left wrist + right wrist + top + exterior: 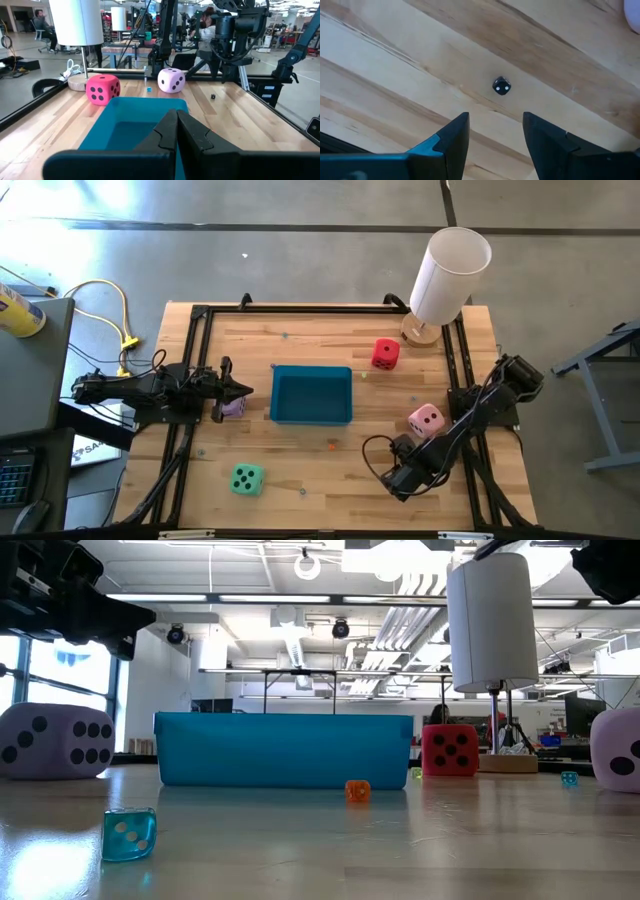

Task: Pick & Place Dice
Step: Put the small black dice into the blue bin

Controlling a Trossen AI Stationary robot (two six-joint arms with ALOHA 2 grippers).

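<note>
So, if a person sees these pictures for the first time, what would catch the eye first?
Probably the teal tray in the middle of the table, with four soft dice around it: red die behind it, pink die to its right, mint green die near the front edge, lilac die beside the shut left gripper. The tall white cylinder stands at the far right corner.
</note>
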